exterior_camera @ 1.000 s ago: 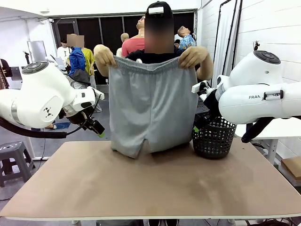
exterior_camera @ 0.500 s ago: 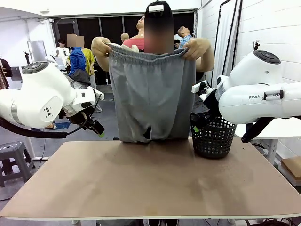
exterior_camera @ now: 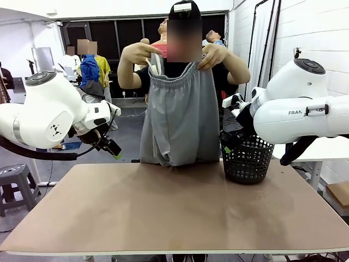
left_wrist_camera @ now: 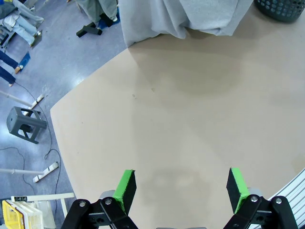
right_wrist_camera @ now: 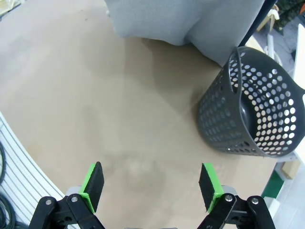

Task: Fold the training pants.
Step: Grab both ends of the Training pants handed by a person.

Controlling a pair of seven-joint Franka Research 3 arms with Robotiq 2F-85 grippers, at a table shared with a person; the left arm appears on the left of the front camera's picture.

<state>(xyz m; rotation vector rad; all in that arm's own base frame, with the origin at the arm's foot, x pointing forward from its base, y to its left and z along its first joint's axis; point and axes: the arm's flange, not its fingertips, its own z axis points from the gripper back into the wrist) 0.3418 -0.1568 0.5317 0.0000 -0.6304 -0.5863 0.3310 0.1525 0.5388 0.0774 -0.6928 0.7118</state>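
Grey jersey, one item: the training pants [exterior_camera: 177,120], held in the air over the far edge of the worktop [exterior_camera: 174,218] by a person, a hand [exterior_camera: 143,53] at one end of the gathered waistband [exterior_camera: 177,73] and a second hand [exterior_camera: 214,54] at the other, the two drawn close so the cloth hangs narrow and bunched. We list the left gripper [left_wrist_camera: 181,183] high over bare worktop, jaws spread wide with nothing between them, and the right gripper [right_wrist_camera: 151,183] likewise, jaws spread and empty; both are well apart from the garment. A black mesh basket [exterior_camera: 248,161] stands just beside the hanging cloth on the robot's right. Risks, as we judge them: set down as gathered, the pants would land creased and any fold would come out crooked; the hem could snag or drape on the basket rim; a reach made while the person grips the waistband could pull against that grip or meet an arm. Not determinable: whether the lower edge rests on the worktop or hangs just off it, how the legs lie within the bunching, and what the dark shape inside the basket is.
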